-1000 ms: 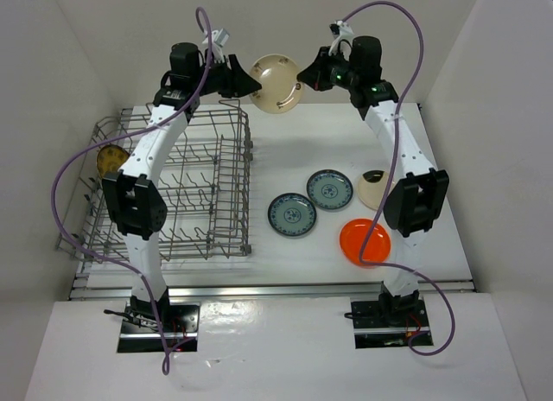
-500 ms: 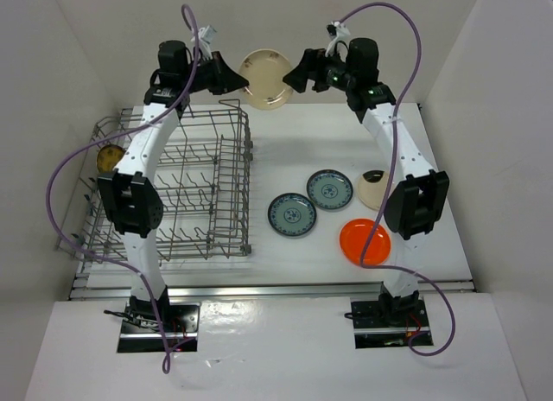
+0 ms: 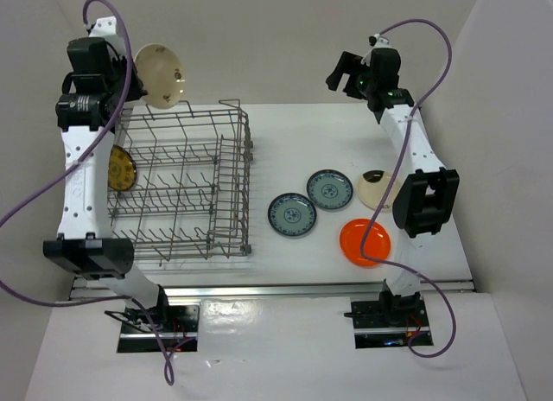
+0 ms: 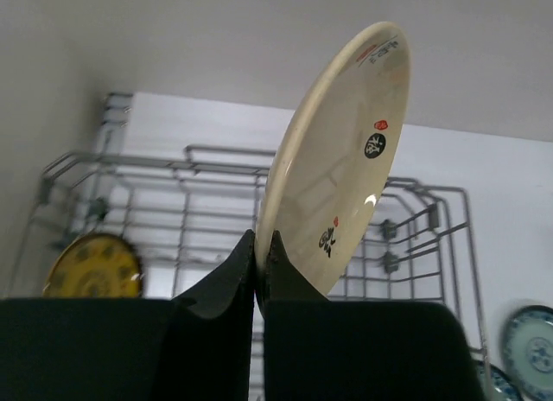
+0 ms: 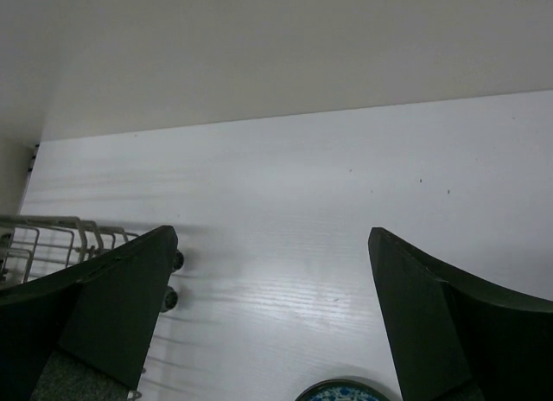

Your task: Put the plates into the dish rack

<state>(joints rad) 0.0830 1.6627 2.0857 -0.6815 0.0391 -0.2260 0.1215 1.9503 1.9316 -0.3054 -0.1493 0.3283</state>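
My left fingers (image 4: 220,284) pinch the cream plate (image 4: 337,159) by its rim, on edge above the dish rack (image 3: 181,185) — ready for slotting between tines; right fingers (image 5: 121,289) gape wide, holding nothing.

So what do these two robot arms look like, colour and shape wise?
Both the left arm and right arm are slim white links joined by chunky black joint housings. A purple cable loops off each. The left gripper and right gripper each have two black, wedge-shaped fingers.
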